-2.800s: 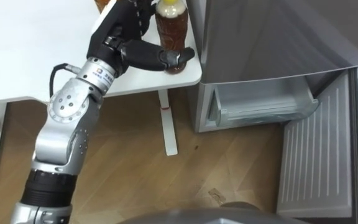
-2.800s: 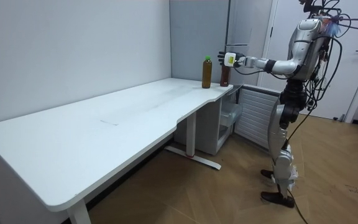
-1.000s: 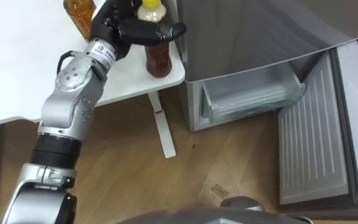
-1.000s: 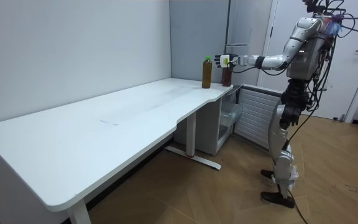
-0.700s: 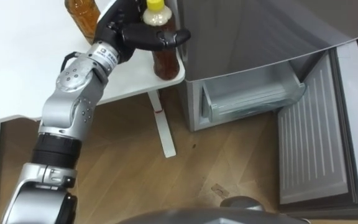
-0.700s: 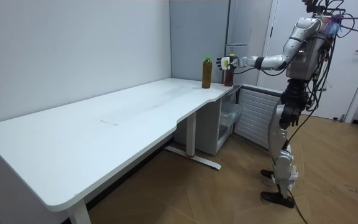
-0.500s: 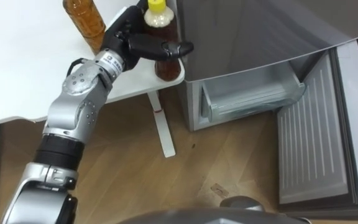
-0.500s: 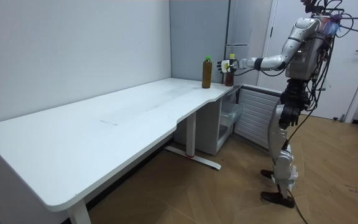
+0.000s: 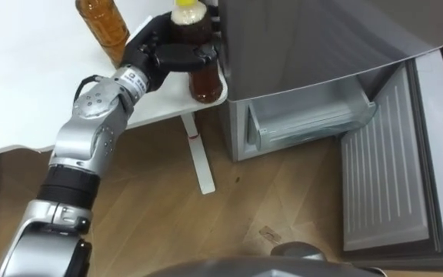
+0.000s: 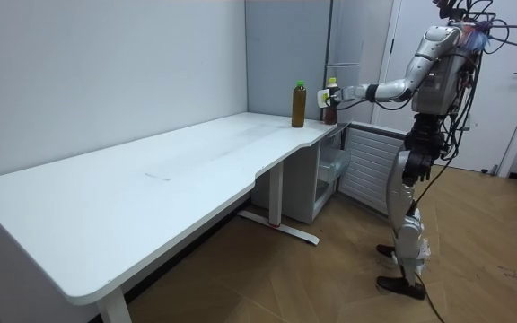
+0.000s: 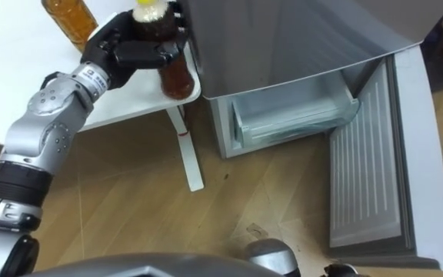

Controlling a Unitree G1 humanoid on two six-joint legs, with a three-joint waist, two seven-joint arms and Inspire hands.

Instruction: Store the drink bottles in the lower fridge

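A brown drink bottle with a yellow cap (image 9: pixel 203 80) stands on the near right corner of the white table (image 9: pixel 21 85), right beside the fridge. My left hand (image 9: pixel 157 51) reaches over the table and is shut on it, thumb across the front and fingers round the back. The same grip shows in the right eye view, hand (image 11: pixel 114 45) on bottle (image 11: pixel 176 81). A second brown bottle (image 9: pixel 103 23) stands further left on the table, apart from the hand. In the room view I stand by the table's end with the left arm stretched out to the yellow-capped bottle (image 10: pixel 330 103).
The grey fridge (image 9: pixel 321 38) stands to the right of the table. Its lower compartment is open, with a clear drawer (image 9: pixel 306 123) showing and the door (image 9: pixel 383 192) swung out over the wooden floor. The table leg (image 9: pixel 197 158) stands below the corner.
The left hand's thumb and fingers, spread wide beside the yellow-capped bottle before, have curled in round it. The bottle still stands on the table corner.
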